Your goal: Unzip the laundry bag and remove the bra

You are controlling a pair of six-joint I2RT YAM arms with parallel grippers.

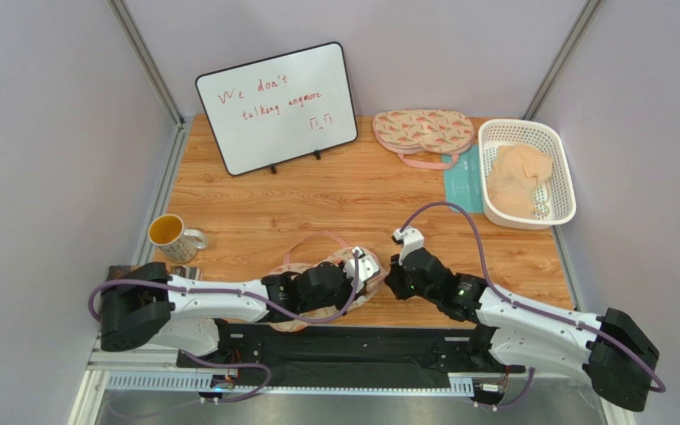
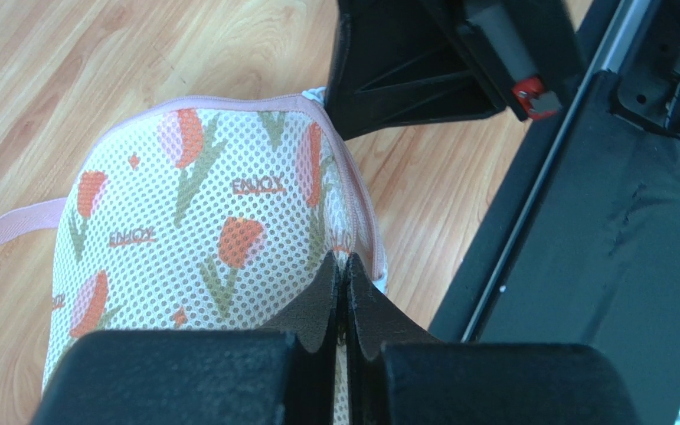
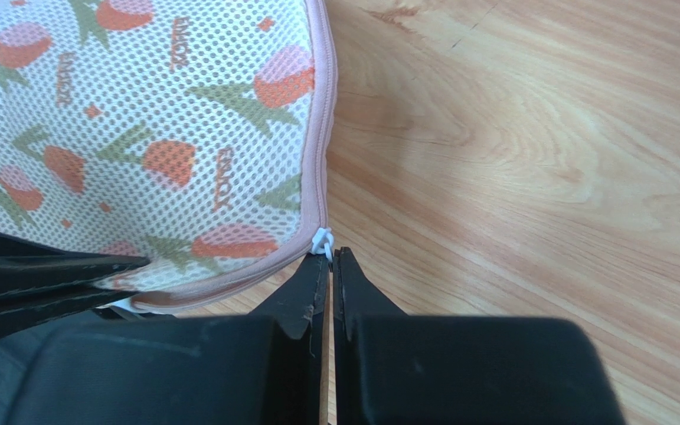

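Observation:
The laundry bag (image 1: 289,264), cream mesh with orange-red tulip print and pink trim, lies at the near middle of the table, partly under my left arm. My left gripper (image 1: 367,268) is shut, pinching the bag's edge by the zip (image 2: 342,262). The bag (image 2: 193,221) takes up part of the left wrist view. My right gripper (image 1: 393,280) is shut on the small white zipper pull (image 3: 322,240) at the bag's corner (image 3: 140,133), its tips (image 3: 331,258) just off the pink trim. The bra is hidden.
A second printed pouch (image 1: 423,131) lies at the back. A white basket (image 1: 565,168) holding a pale peach fabric heap (image 1: 516,177) stands at the back right. A whiteboard (image 1: 277,106) stands at the back left, a mug (image 1: 168,234) at the left. The black base rail (image 2: 601,230) runs near the bag.

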